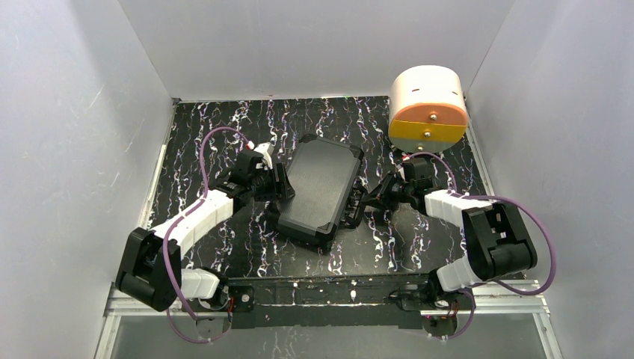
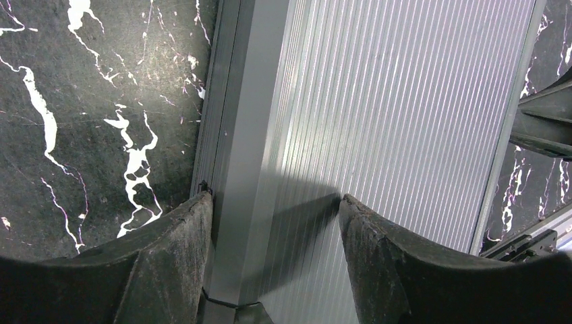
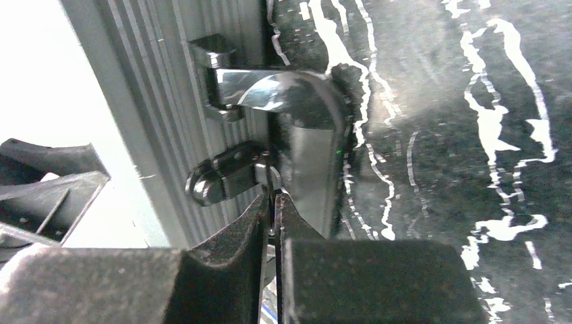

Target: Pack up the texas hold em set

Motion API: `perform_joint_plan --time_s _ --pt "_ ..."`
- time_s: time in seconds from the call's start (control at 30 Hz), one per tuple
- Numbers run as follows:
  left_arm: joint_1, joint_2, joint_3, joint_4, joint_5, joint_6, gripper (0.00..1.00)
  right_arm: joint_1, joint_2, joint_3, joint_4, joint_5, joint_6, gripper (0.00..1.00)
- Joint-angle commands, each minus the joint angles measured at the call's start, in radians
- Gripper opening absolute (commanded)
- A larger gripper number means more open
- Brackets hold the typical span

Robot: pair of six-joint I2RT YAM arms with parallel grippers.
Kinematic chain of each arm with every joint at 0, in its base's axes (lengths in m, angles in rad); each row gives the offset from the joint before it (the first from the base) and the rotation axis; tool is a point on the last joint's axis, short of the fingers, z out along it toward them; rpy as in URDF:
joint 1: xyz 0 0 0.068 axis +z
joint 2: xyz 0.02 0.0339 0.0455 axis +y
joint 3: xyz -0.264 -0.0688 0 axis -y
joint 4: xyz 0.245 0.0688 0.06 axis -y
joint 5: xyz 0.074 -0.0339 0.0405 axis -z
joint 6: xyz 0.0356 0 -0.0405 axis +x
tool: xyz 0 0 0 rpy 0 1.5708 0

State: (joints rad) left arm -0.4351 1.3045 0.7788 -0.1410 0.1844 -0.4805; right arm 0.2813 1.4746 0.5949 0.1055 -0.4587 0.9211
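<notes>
Left wrist, left pincer apart astride ribbed metal briefcase — right pincer together, chrome latch

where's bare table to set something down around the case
Free: far strip between briefcase and back wall, left of white-and-orange box; left strip along the side wall; near strip before the arm bases. Crowded: briefcase flanks, left hand one side, right hand shut at the latch.
</notes>
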Motion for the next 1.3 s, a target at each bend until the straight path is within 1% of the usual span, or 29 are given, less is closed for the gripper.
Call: perform_joint_plan --time_s 0.0,0.1,0.27,0.37,0.5,0.67,0.93,0.97,1.07,1.13,1.17,1.2,1.27 --pt "-0.037 0.036 -0.055 -0.078 0.098 -0.003 0.59 0.002 -0.058 0.049 0.028 -0.06 0.031 0.16" --pt "-0.036 0.038 -0.059 -0.073 0.098 -0.003 0.59 0.004 -0.064 0.056 0.045 -0.08 0.051 0.21" --pt "-0.037 0.041 -0.059 -0.072 0.102 -0.003 0.58 0.003 -0.035 0.053 0.128 -0.132 0.072 0.35" --pt "-0.037 0.04 -0.059 -0.073 0.107 -0.002 0.58 0.002 -0.006 0.051 0.175 -0.172 0.084 0.38" --pt "-0.037 0.047 -0.053 -0.08 0.106 0.005 0.58 0.006 0.018 0.022 0.287 -0.213 0.133 0.41" --pt "-0.037 0.054 -0.052 -0.081 0.105 0.006 0.58 0.014 0.023 0.025 0.297 -0.221 0.132 0.46" --pt "-0.037 0.064 -0.049 -0.081 0.106 0.005 0.57 0.025 0.051 0.031 0.305 -0.23 0.134 0.48" --pt "-0.037 0.061 -0.049 -0.081 0.107 0.005 0.57 0.025 0.044 0.035 0.283 -0.215 0.114 0.48" --pt "-0.037 0.058 -0.051 -0.081 0.105 0.005 0.57 0.025 -0.015 0.068 0.135 -0.119 0.022 0.49" --pt "-0.037 0.055 -0.053 -0.081 0.105 0.005 0.57 0.024 -0.063 0.076 0.023 -0.019 -0.026 0.56" --pt "-0.037 0.057 -0.053 -0.081 0.105 0.005 0.57 0.023 -0.088 0.066 -0.014 0.027 -0.034 0.63" --pt "-0.037 0.057 -0.055 -0.081 0.103 0.006 0.57 0.021 -0.11 0.049 -0.034 0.073 -0.035 0.7" --pt "-0.037 0.061 -0.055 -0.081 0.1 0.008 0.57 0.012 -0.141 -0.006 -0.033 0.121 -0.016 0.8"
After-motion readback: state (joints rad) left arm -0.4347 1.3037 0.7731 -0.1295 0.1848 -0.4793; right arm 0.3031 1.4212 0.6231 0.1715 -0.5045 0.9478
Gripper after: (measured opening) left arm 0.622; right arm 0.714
